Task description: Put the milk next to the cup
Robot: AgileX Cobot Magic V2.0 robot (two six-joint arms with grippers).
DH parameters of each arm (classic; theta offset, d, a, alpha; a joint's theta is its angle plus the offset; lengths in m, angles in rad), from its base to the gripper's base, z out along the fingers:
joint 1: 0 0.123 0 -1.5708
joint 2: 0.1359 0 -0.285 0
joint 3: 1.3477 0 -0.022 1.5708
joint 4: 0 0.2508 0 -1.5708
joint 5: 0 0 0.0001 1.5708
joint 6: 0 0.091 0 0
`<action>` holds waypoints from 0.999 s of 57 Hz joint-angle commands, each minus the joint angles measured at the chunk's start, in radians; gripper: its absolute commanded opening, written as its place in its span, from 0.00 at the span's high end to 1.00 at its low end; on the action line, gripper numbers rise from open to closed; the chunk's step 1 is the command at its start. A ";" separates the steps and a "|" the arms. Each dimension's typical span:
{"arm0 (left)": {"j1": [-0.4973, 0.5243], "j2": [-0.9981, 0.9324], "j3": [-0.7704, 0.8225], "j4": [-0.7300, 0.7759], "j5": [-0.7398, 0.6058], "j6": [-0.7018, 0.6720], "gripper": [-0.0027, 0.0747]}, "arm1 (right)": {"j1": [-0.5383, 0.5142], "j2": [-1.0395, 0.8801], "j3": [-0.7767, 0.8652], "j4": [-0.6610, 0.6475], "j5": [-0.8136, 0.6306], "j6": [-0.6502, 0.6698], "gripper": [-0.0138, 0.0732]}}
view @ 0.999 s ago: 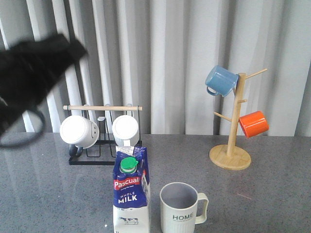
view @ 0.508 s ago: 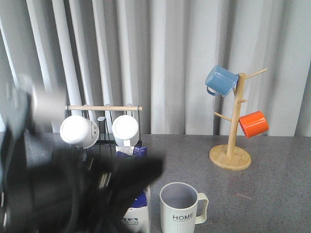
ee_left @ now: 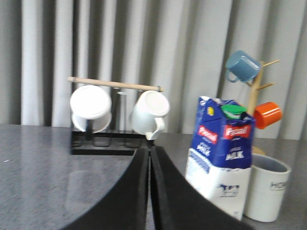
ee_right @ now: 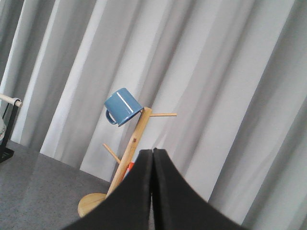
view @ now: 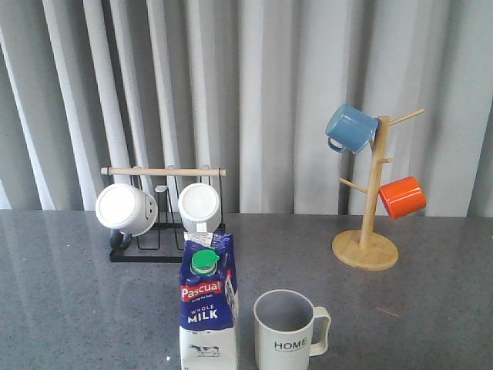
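Nearest us, at the lower centre of the front view, the milk [view: 209, 308] stands upright on the table [view: 69, 308] just beside the cup [view: 286, 330], on its left, apparently apart from it. So the placing looks done to us. Our risk now is a stray arm move: the tall carton could tip and knock the cup if brushed. Our left gripper [ee_left: 150, 191] is pressed together and holds nothing, near the carton in its wrist view. Our right gripper [ee_right: 152, 189] is likewise closed and empty. Farther back stand the rack mugs [view: 125, 209] and mug tree [view: 370, 208].
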 commanded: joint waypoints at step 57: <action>0.268 -0.287 0.081 0.211 0.188 -0.116 0.97 | -0.006 0.004 -0.031 -0.004 -0.061 0.003 0.85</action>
